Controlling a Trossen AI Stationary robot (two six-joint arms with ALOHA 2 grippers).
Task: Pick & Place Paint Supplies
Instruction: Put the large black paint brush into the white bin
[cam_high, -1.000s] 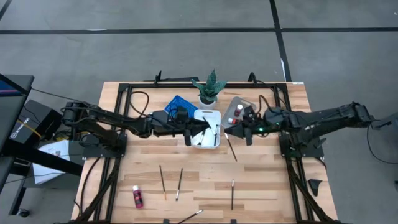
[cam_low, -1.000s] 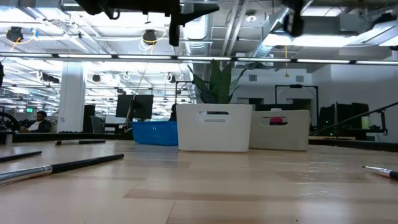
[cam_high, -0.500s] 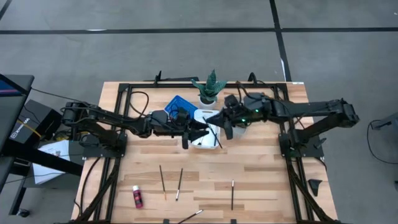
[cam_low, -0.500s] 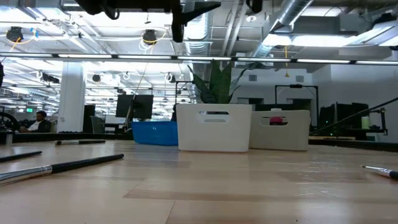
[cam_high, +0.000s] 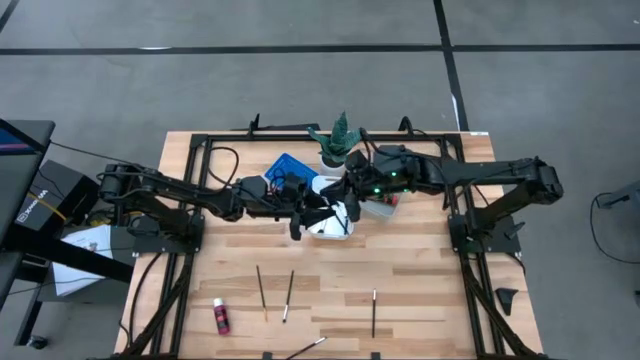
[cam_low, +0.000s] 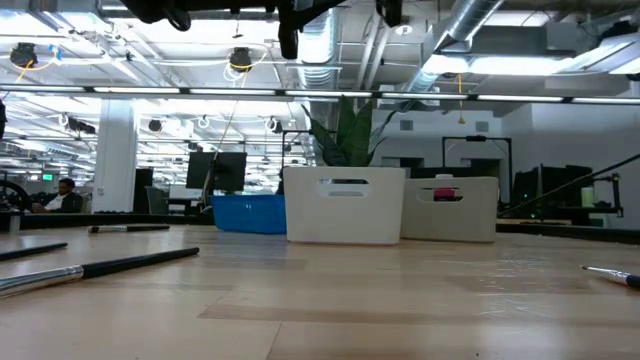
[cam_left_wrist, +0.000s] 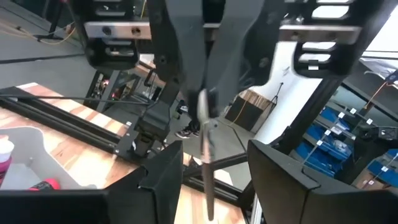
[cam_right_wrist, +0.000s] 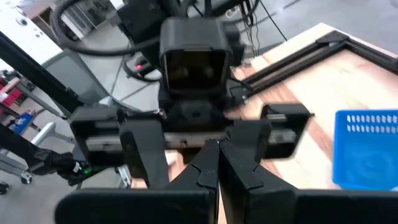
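Above the white tray (cam_high: 338, 228) my two grippers meet tip to tip. My right gripper (cam_high: 346, 195) comes in from the table's right, shut on a thin dark paintbrush (cam_left_wrist: 208, 163). My left gripper (cam_high: 322, 210) comes from the left and stands open. Its fingers (cam_left_wrist: 163, 182) flank the hanging brush without touching it. Loose paintbrushes (cam_high: 261, 292), (cam_high: 288, 296), (cam_high: 373, 312) and a red bottle (cam_high: 220, 316) lie on the near half of the table. More red bottles (cam_high: 387, 200) stand in the grey tray (cam_high: 376, 208). My right gripper pinches the paintbrush near its upper end (cam_left_wrist: 204, 107) between its two shut fingers (cam_left_wrist: 186, 56). The fingers come from the table's right, slanting a little down, and lie across the brush. The brush hangs almost upright below them, clear of the tray.
A blue tray (cam_high: 284, 165) and a small green plant (cam_high: 336, 140) stand just beyond the white tray. A black frame rail (cam_high: 300, 135) runs round the work area. Bare wood lies to the left and right of the loose brushes.
My right gripper has moved toward the table's left and upward, from in front of the grey tray to above the white tray, carrying the paintbrush up to my left gripper. The brush now hangs between the left fingers.
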